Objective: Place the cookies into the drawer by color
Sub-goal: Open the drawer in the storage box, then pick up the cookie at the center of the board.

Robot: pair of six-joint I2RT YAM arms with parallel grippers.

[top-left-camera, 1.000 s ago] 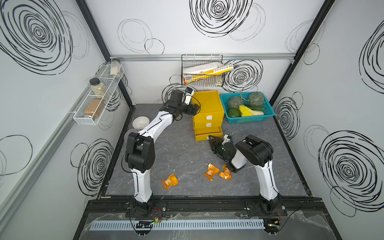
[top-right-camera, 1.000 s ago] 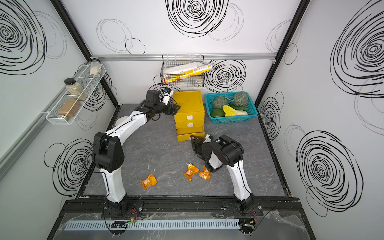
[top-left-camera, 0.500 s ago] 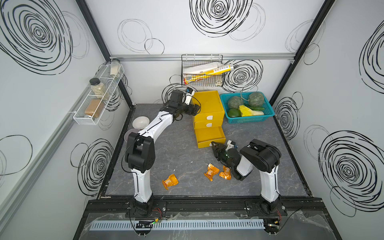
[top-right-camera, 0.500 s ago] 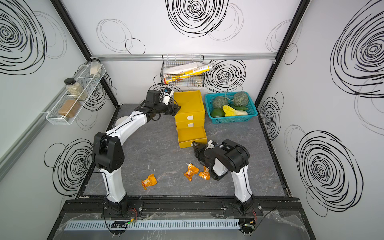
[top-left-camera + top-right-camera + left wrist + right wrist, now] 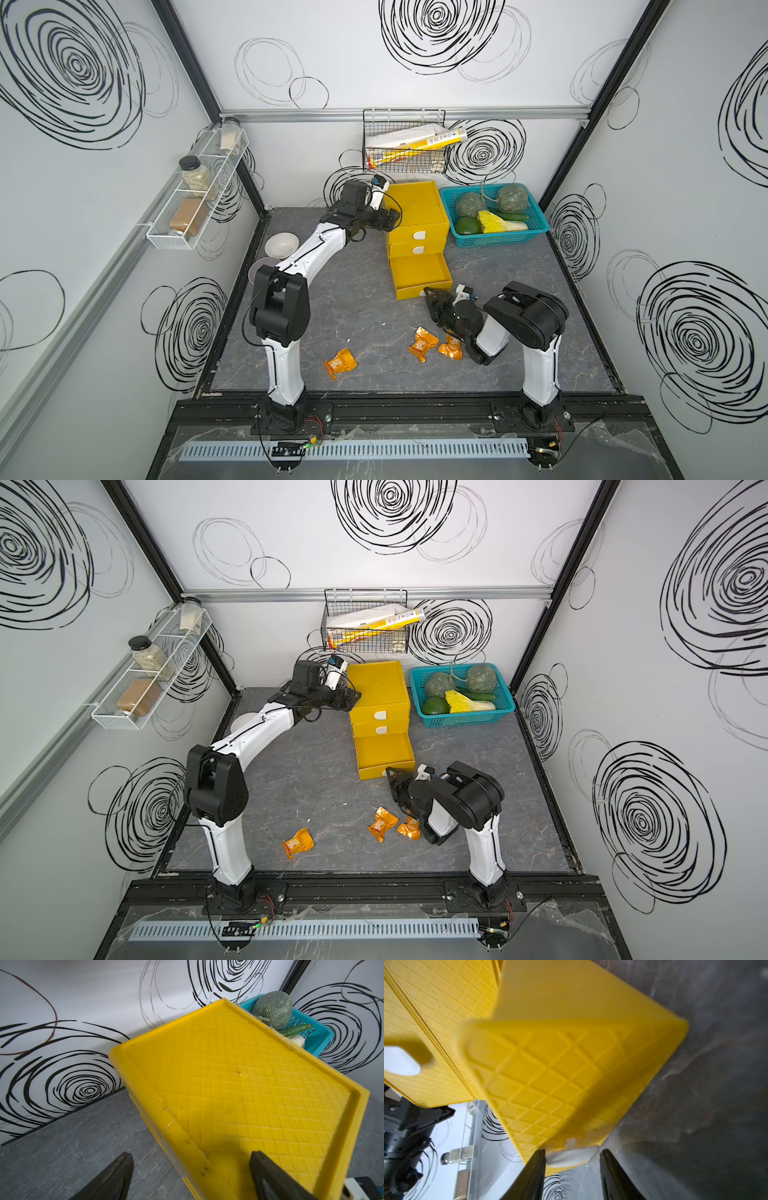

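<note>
So the bottom drawer [image 5: 419, 270] of the yellow drawer cabinet [image 5: 415, 203] is pulled right out, and in both top views its floor looks bare, nothing in it yet. The cabinet stands at the back edge of the table [image 5: 353, 291], about midway along. The teal basket [image 5: 494, 240] of vegetables is just beside it, toward the back right corner. The two upper drawers are shut.

The right gripper [image 5: 573, 1152] sits at the front of the open drawer. In the right wrist view its fingers stand either side of the white tab handle [image 5: 566, 1159] with a visible gap on one side, so I'd call it loosely parted around the tab, not pinching it. The left gripper [image 5: 190, 1155] is spread wide over the cabinet's top left edge — one finger above the lid, one outside the wall. It looks like it's there to steady the cabinet, but I can't say if it actually touches.

Cookies: three orange cookie packets [image 5: 423, 343] lie on the table near the front edge. Two are almost touching just by the right arm, and a lone packet [image 5: 340, 363] is further toward the left. No black or green ones anywhere in view — my guess is they're already inside the shut drawers, but that's hidden. If so, it's roughly two thirds done. What's left is getting the three orange ones into the open drawer.
</note>
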